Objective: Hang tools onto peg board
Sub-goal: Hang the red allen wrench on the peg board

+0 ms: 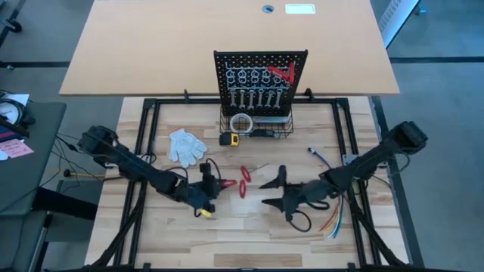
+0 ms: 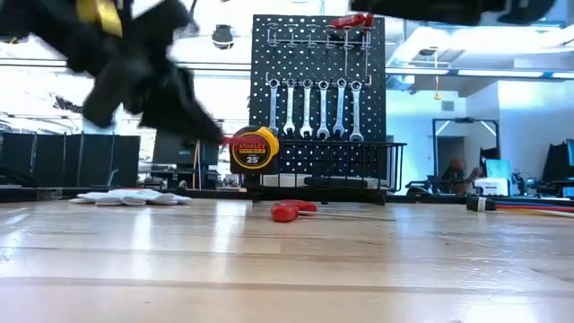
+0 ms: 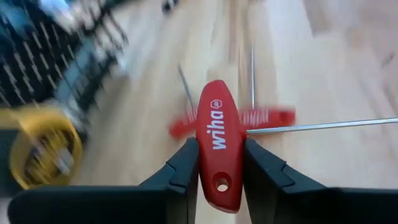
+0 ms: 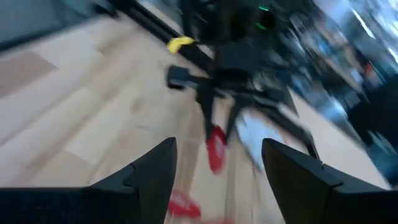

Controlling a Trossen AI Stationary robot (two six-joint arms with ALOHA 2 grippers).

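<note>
Progress of the hanging task. The peg board (image 1: pixel 261 75) stands upright at the far side of the bench (image 1: pixel 227 242), ahead of both arms. It already carries a row of silver wrenches (image 2: pixel 314 108) and, at its upper corner, two red-handled tools (image 2: pixel 352 21). By this evidence most of the set is hung.

The left end effector (image 3: pixel 221 163) is clamped on the red T-handle driver (image 3: pixel 219 140), its two fingers pressed to either side of the handle, apparently raised off the bench. Two more red T-handle tools lie on the wood just beyond it, towards the right arm — so at least these three appear left to place.

The right end effector (image 4: pixel 217 165) waits with its fingers spread wide and nothing between them, near the loose tools.

Clearances. Between the left end effector and the board lies open wood; to one side of that path is a white glove (image 1: pixel 186 146). At the board's foot the wire basket (image 2: pixel 354 163) and a yellow tape measure (image 2: pixel 255 150) project forward — likely the edges to clear on approach. Coloured wires (image 1: pixel 333 219) trail beside the right arm.
</note>
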